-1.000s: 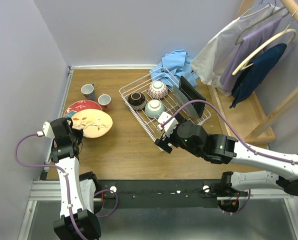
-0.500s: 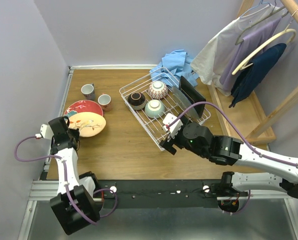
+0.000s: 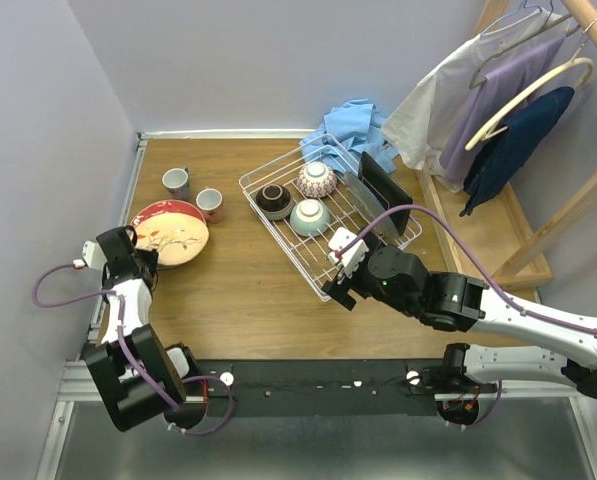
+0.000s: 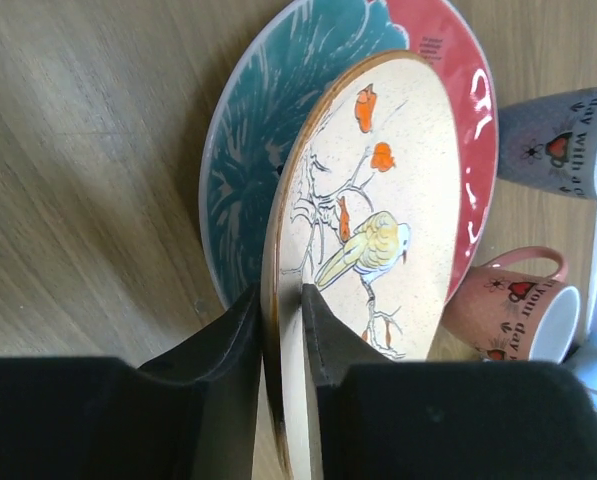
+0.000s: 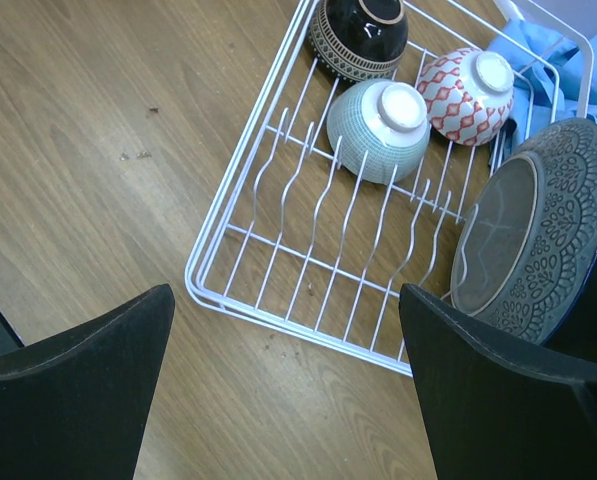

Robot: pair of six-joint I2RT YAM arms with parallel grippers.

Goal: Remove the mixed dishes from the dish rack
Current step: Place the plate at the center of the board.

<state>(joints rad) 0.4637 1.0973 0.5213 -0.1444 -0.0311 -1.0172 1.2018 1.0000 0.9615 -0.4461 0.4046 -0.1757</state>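
Observation:
My left gripper (image 4: 278, 300) is opening around the rim of a cream bird plate (image 4: 378, 220), which is tilted over a red and teal plate (image 4: 258, 130) at the table's left (image 3: 173, 238). My right gripper (image 5: 288, 320) is open and empty, hovering over the near corner of the white dish rack (image 5: 278, 310), also seen in the top view (image 3: 308, 265). The rack holds a dark bowl (image 5: 358, 35), a pale green bowl (image 5: 383, 130), a red-patterned bowl (image 5: 468, 95), a grey patterned plate (image 5: 528, 230) and a black square plate (image 3: 383, 190).
A grey cup (image 3: 176, 182) and an orange-red cup (image 3: 210, 203) stand behind the plates. A blue cloth (image 3: 353, 130) lies behind the rack. A wooden clothes rack with hanging garments (image 3: 508, 110) stands at the right. Walls close the left and back.
My left gripper carried the bird plate left and back until it lies over the red plate. My right gripper shifted slightly to the right.

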